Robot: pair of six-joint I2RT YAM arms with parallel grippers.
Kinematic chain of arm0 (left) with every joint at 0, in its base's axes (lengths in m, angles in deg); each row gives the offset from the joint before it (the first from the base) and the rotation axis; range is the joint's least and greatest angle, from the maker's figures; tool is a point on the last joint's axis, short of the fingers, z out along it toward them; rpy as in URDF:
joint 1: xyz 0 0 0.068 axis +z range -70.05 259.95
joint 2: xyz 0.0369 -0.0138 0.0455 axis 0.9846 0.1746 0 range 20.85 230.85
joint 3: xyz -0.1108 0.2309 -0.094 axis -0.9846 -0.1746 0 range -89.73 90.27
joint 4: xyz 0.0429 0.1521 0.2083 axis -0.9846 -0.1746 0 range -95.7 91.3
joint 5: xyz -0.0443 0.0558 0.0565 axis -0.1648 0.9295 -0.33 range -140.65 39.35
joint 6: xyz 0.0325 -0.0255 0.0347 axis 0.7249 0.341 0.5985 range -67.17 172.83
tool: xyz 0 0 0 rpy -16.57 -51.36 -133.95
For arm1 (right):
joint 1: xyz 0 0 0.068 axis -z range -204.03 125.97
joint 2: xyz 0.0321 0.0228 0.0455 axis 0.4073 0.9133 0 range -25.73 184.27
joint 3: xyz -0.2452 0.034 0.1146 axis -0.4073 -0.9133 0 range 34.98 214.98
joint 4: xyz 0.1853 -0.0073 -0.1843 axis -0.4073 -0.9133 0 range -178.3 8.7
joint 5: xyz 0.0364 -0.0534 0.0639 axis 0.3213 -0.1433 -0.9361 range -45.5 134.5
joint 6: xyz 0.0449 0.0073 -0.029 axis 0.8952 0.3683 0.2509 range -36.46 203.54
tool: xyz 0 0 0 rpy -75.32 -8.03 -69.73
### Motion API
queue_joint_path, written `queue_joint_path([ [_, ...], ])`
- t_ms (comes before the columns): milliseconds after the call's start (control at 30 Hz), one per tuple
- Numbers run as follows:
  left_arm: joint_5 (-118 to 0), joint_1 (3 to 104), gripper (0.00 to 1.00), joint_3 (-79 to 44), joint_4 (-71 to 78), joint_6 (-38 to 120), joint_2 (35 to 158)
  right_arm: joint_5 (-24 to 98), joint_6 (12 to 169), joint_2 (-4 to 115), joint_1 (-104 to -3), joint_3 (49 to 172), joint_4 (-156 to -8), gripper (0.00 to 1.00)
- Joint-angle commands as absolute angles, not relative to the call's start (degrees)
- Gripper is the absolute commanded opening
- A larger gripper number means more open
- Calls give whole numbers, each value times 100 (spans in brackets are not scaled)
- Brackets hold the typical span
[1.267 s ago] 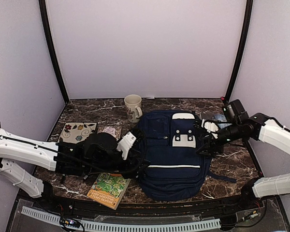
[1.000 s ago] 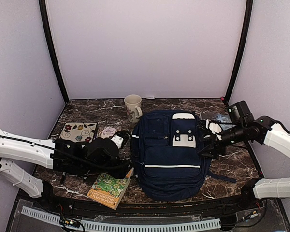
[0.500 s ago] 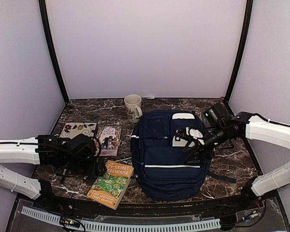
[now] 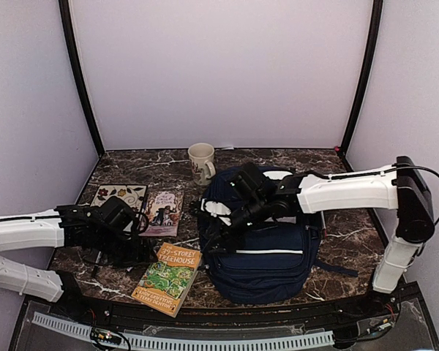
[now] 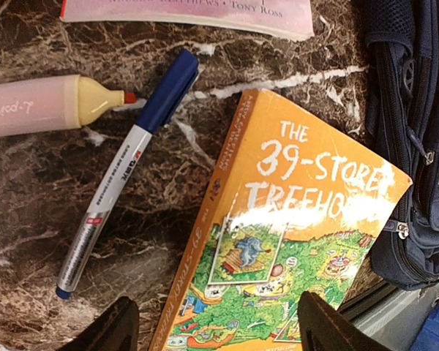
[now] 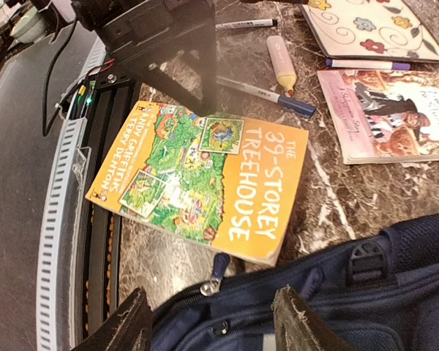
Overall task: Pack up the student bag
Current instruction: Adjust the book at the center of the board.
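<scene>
One soft, floppy student bag [image 4: 267, 267] lies front-up, centre-right on the table [image 4: 355, 238], long axis near-to-far, top pointing away from the robot; I judge it light, best taken by its zipper pull [image 6: 218, 272]. Right gripper [image 6: 212, 325] hovers there, jaws apart and empty; left gripper [image 5: 219, 333] gapes over the book [image 5: 293, 219].

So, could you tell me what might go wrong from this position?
1. The right gripper hangs open over the left edge of the student bag, close to the left gripper, which is above the orange book; the arms could clash.
2. The zip pull is small and lies against fabric, so the jaws may pinch cloth instead.
3. A pen and a highlighter lie loose beside the book; a low pass could send them rolling.
</scene>
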State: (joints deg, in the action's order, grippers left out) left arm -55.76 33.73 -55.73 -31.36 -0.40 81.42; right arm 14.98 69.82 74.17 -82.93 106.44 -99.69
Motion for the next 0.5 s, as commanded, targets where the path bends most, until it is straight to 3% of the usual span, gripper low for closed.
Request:
queue_joint_path([
  [0, -5979, 3415, 77, -5720, -3036, 73, 8287, 1855, 7600, 7805, -8636, 10932, -9243, 55],
  [300, -6095, 3441, 75, -6180, -3020, -192, 7940, 2006, 7749, 8733, -8837, 11225, -8980, 47],
  [467, -6253, 3451, 78, -6389, -2899, -293, 7830, 2058, 7765, 9123, -8938, 11498, -9183, 35],
])
